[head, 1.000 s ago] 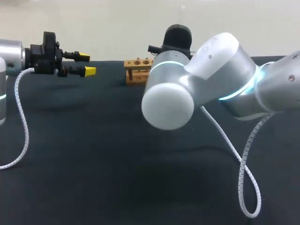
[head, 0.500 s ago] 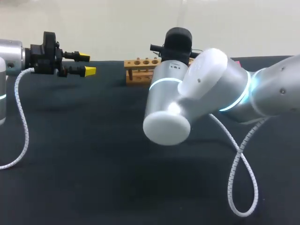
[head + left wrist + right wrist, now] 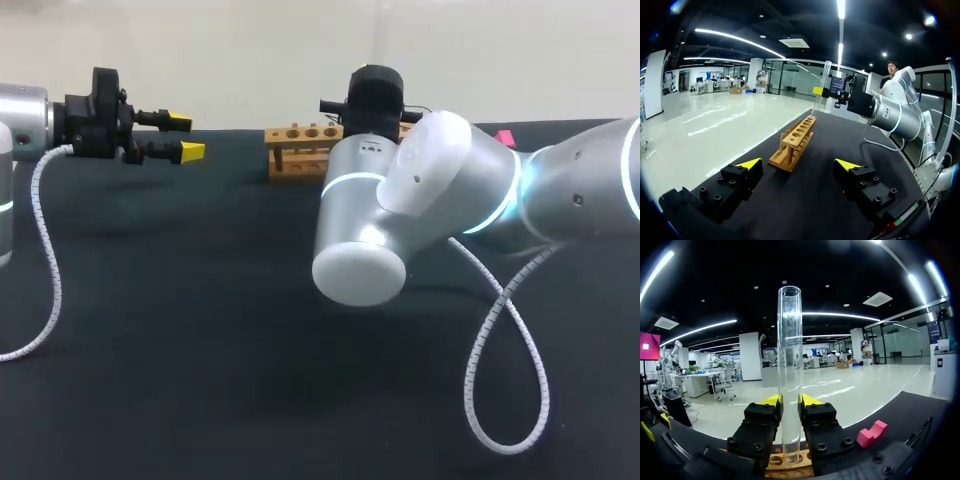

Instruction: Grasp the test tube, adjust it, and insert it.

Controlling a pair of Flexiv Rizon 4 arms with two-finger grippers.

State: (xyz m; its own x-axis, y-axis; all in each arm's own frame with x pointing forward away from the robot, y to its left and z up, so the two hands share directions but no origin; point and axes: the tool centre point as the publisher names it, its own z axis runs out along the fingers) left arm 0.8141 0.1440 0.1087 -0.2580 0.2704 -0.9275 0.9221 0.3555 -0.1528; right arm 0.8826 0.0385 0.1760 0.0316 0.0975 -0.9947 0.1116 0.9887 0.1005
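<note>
right hand (image 3: 789, 407) clamped on tube (image 3: 789, 360), upright over rack (image 3: 290, 140), likely lining up a hole. left hand (image 3: 797, 164) apart, off aside.

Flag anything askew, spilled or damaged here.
Nothing stands out. The test tube is intact and held straight in the right end effector over the test tube rack, which stands level; the left end effector is open and empty.

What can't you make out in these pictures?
Right wrist view: the right gripper crowds the lower end of the test tube, so whether it sits in the wooden rack is unclear.
Head view: the right arm covers that gripper's fingers and the rack's right end.
Left wrist view: the tube is too small.
</note>
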